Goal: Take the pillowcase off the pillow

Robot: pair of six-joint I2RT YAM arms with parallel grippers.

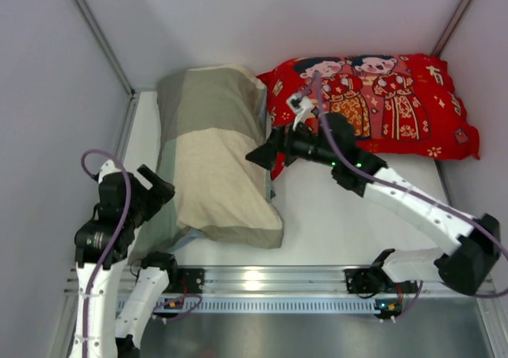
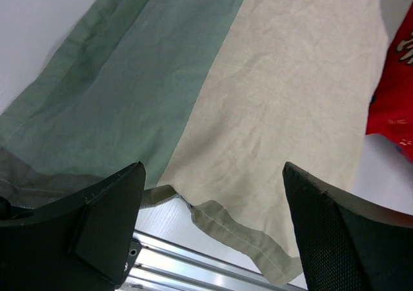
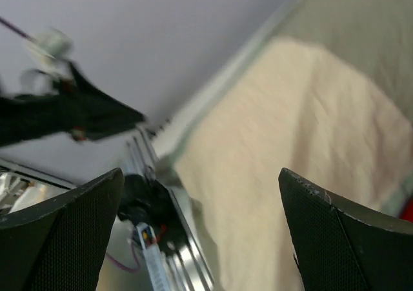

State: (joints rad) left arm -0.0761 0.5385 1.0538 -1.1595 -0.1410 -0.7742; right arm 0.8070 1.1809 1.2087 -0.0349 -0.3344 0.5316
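The pillowcase (image 1: 218,163), with sage-green and cream panels, lies plump on the table's left half, its near hem toward the rail. The white pillow is hidden inside it. My left gripper (image 1: 161,190) is open and empty at the case's left near edge. In the left wrist view the left gripper (image 2: 213,226) hovers over the wavy hem of the pillowcase (image 2: 277,91), touching nothing. My right gripper (image 1: 259,155) is open and empty at the case's right edge. In the right wrist view the right gripper (image 3: 200,233) looks over the cream panel of the pillowcase (image 3: 290,175).
A red pillow (image 1: 381,104) printed with two cartoon figures lies at the back right, touching the case's far right corner; its edge shows in the left wrist view (image 2: 393,97). An aluminium rail (image 1: 270,280) runs along the near edge. Grey walls close in the left, back and right.
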